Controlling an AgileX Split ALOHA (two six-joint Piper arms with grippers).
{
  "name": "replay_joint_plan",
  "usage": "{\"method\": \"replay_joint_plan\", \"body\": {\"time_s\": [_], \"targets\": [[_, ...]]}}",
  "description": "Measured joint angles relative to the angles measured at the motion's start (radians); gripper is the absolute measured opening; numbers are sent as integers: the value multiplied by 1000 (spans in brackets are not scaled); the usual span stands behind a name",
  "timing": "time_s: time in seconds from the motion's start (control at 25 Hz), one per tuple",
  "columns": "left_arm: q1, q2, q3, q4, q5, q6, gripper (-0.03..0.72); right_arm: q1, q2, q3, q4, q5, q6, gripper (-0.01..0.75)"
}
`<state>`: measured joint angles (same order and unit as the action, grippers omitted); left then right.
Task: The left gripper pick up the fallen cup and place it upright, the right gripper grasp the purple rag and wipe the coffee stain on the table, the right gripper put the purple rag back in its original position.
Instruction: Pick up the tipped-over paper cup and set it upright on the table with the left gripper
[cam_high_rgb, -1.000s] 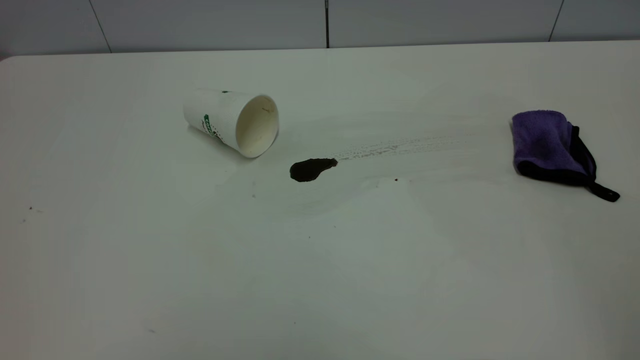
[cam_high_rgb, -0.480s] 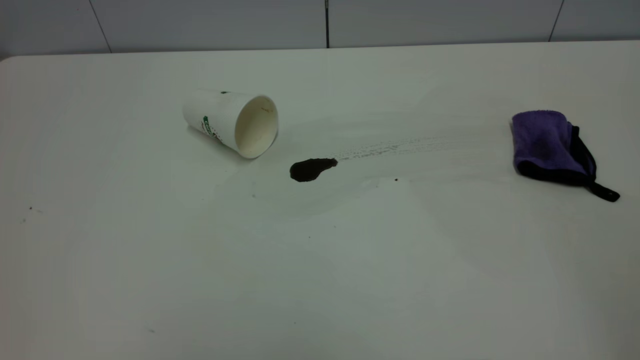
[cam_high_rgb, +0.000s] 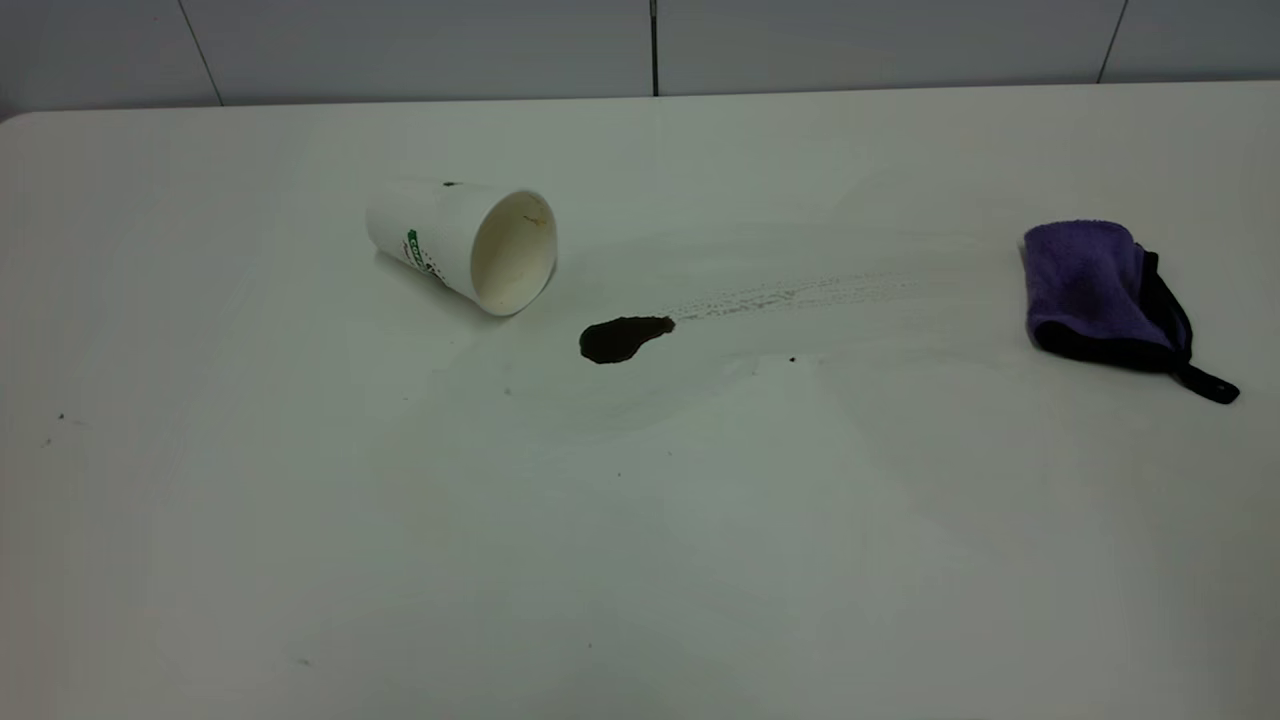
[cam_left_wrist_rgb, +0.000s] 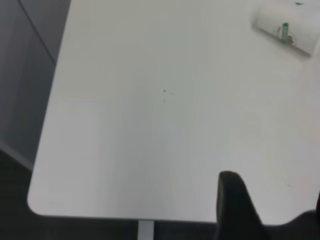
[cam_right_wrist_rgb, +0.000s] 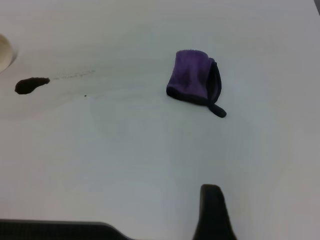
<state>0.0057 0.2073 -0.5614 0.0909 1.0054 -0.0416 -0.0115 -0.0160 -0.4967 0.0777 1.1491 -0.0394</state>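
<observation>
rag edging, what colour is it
Black edging on the purple rag, with a black loop strap; clearest in the exterior view.

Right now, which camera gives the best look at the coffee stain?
The exterior view: the coffee stain sits near centre, whole, beside the fallen cup. The right wrist view shows it small at the edge; the left wrist view misses it.
</observation>
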Motion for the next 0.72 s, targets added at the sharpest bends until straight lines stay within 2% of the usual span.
{"method": "replay_joint_plan", "body": {"time_s": [0.16,0.32,0.4,0.52,0.72], "targets": [[0,274,-89,82,-114,-7,480,0,0,0,0,0,0,565],[-2,550,-186,117,-242,16,648,0,0,0,0,0,0,565],[-24,664,-232,112,-307,42,704,0,0,0,0,0,0,565],[-84,823,-290,114,-387,62,716,0,0,0,0,0,0,565],[-231,1117,-395,202,-418,-34,716,0,0,0,0,0,0,565]]}}
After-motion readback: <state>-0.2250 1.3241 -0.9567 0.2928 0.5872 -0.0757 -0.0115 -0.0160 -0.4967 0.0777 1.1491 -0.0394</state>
